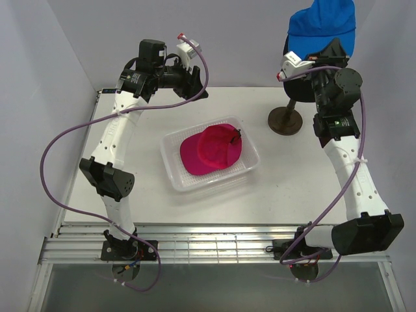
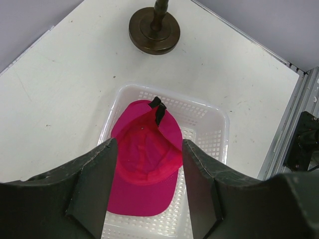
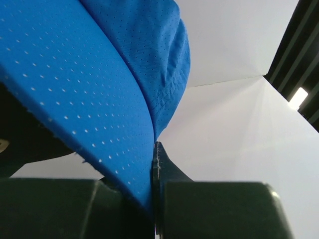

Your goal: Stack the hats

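Note:
A magenta-red hat (image 1: 211,149) lies upside down in a clear plastic tray (image 1: 175,179) at mid table; it also shows in the left wrist view (image 2: 144,164). My left gripper (image 1: 198,88) hangs open and empty high above the table's far side, the hat seen between its fingers (image 2: 148,147). A blue hat (image 1: 322,23) sits high at the back right, over a black shape (image 1: 289,47) that I cannot identify. My right gripper (image 1: 336,47) is shut on the blue hat's brim (image 3: 99,74), which is pinched between the fingers (image 3: 154,164). The green hat is out of view.
A brown round stand base (image 1: 285,120) stands right of the tray, also in the left wrist view (image 2: 154,30). The tray's rim (image 2: 214,134) is perforated white plastic. Grey walls enclose the table on the left, back and right.

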Controlling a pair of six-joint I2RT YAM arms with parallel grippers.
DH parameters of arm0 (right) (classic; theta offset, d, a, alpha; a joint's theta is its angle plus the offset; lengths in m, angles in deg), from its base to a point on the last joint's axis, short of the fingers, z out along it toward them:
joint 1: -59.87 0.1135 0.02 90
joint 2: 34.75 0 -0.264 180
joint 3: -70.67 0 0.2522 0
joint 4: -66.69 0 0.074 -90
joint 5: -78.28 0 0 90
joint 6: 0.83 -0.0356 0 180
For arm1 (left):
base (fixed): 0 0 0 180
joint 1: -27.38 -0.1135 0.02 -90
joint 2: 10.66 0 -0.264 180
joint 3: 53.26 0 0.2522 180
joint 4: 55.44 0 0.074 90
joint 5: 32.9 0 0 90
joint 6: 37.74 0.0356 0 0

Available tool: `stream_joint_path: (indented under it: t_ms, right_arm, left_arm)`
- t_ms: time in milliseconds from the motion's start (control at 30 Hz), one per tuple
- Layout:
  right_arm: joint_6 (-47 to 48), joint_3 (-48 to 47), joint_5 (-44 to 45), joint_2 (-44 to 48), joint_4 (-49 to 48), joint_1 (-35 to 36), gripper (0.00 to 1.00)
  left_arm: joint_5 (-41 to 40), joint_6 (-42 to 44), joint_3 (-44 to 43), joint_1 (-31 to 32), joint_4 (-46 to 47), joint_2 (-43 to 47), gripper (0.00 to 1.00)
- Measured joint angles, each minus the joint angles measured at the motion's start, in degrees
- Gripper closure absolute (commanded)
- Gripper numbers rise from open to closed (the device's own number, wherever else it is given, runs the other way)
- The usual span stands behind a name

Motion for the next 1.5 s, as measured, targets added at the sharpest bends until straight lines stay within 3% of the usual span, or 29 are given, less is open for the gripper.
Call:
stream_joint_path:
  t_ms: [333,1100,1133,1167,1267,1333,1500]
  right_arm:
    - [-0.04,3.63,0.46,-0.24,4.87,0.00,0.92]
    - [-0.33,11.87,2.38,4.09,5.03,0.13,0.91]
    - [-0.37,11.87,2.54,4.07,5.03,0.22,0.87]
    - [-0.39,11.89,2.67,4.07,4.94,0.24,0.72]
    - [-0.61,13.03,3.48,4.22,4.76,0.26,0.50]
    - [-0.74,13.99,3.52,4.42,5.14,0.26,0.41]
    - [-1.42,15.47,3.78,5.31,6.21,0.22,0.32]
  left_arm:
    - [0.00,-0.20,0.00,0.00,0.00,0.00,0.35]
    - [0.52,-1.07,0.00,0.00,0.02,0.00,0.35]
    - [0.52,-1.07,0.00,0.00,0.02,0.00,0.35]
    - [0.52,-1.07,0.00,0.00,0.02,0.00,0.35]
    - [0.52,-1.07,0.00,0.00,0.02,0.00,0.35]
    - [0.52,-1.07,0.00,0.00,0.02,0.00,0.35]
    - [0.52,-1.07,0.00,0.00,0.02,0.00,0.35]
